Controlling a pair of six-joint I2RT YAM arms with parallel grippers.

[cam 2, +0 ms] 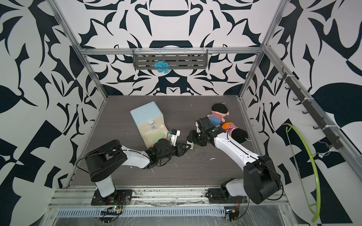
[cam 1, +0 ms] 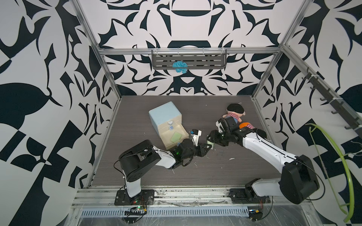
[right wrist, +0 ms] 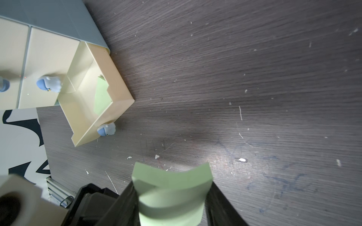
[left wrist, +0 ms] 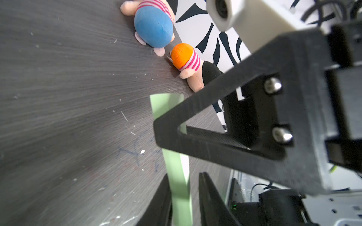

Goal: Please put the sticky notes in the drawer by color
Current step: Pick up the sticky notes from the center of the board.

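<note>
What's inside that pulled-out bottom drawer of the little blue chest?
One light green sticky note lies flat on its floor. The left arm hides the drawer's front corner in both top views.

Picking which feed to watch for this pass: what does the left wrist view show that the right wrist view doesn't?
Left wrist only: a plush doll in blue shorts and a plush doll in orange shorts. Right wrist only: the drawer chest, its bottom drawer pulled open with a green sticky note inside. Both: the held green sticky note, above the dark table.
</note>
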